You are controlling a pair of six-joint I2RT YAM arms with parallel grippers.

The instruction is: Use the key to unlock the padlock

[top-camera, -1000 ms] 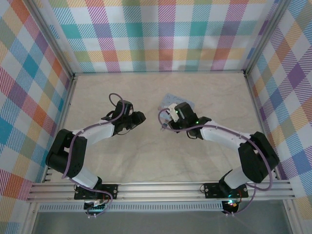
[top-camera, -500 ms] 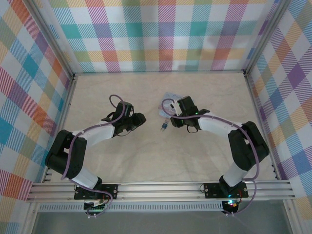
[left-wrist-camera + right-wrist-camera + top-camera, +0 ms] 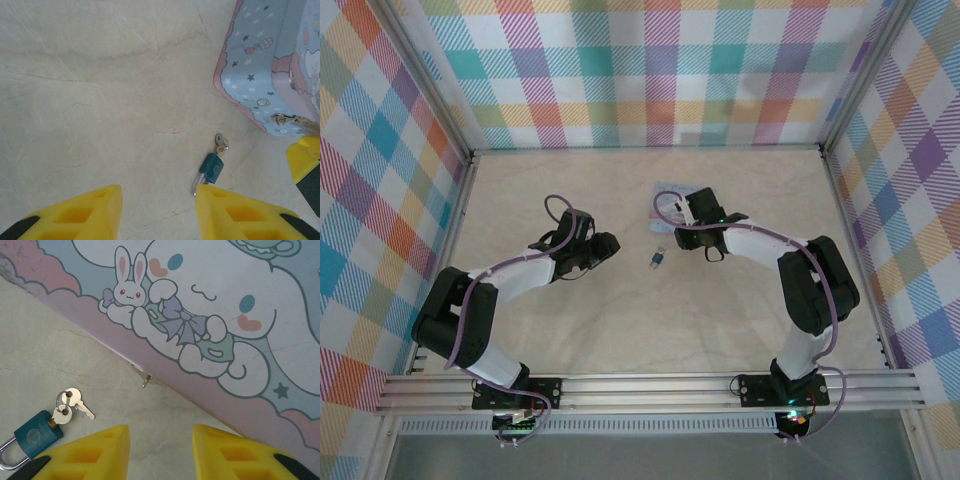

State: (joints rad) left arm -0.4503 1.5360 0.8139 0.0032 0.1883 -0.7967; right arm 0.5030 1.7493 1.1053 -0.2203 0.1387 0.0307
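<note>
Plainly little of the job shows as done: the teal padlock lies flat on the table, and neither arm has hold of it. The right gripper has its yellow fingers partly open with nothing between them, and the padlock sits just outside its left finger, the keyhole end turned toward the key ring. The left gripper is likewise partly open and empty; from its wrist camera the padlock lies just ahead of its right finger, close by the tip. One key looks to be seated in the keyhole, with a spare key on the same ring beside it, though at this size I would not swear the blade is fully in. What is left, by my reckoning, is to steady the body, pinch the key, turn it and free the shackle. Whether that shackle is latched cannot be read: the right wrist view cuts it off at the frame edge, and the left wrist view hides part of it behind the finger. Ahead of the right fingers lies a pastel cartoon-print case, its far sides out of frame.
</note>
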